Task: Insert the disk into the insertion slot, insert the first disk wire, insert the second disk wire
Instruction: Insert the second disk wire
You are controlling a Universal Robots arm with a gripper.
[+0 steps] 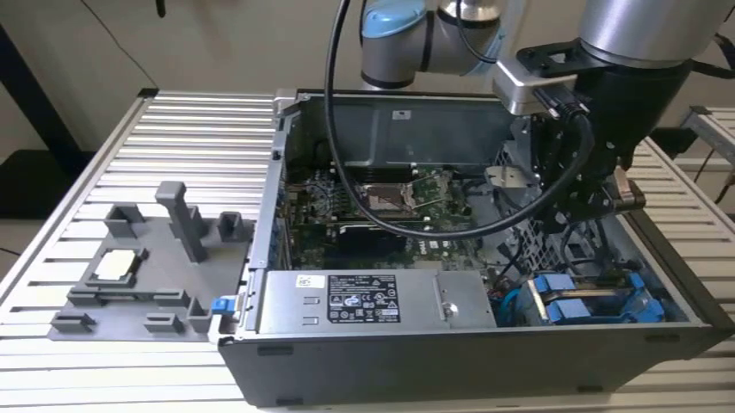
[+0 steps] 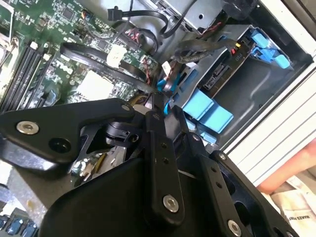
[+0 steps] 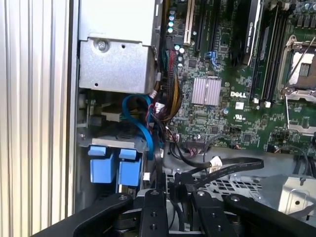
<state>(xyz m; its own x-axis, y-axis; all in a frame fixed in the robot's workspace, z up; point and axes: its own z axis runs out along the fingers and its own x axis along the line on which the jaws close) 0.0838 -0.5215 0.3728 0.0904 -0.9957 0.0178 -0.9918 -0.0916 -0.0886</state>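
1. Down in the corner of the computer case (image 1: 460, 370) toward the exterior view's right, the disk (image 1: 574, 303) lies seated in the insertion slot (image 2: 259, 84). Its two bright blue end tabs stand side by side and face out toward the open side of the case.
2. In the second wrist view the disk's dark edge and a strip of its label show between the slot's grey walls, with the blue carrier running along both of its sides.
3. Just beside the blue tabs, the gripper (image 2: 159, 101) hangs inside the case with its jaws partly open. They hold nothing, and a thin black wire (image 3: 158, 160) runs past the tips toward the disk's end of the bay.
4. A blue cable (image 3: 140, 126) loops next to that wire, between the disk's tabs and the motherboard (image 1: 379, 206).
5. A black cable with a white connector (image 3: 216, 163) lies loose near the jaws, across the perforated metal cage (image 3: 232, 185).
6. The grey power-supply box (image 1: 379, 301) sits along the case's near wall, just beside the slot on the exterior view's left.
7. The silver arm (image 1: 643, 34) comes down into the case from above.
8. Outside the case, on the ribbed metal surface (image 1: 172, 129), a grey fixture plate (image 1: 150, 292) stands well apart from the gripper and carries a small white-topped part (image 1: 119, 265).
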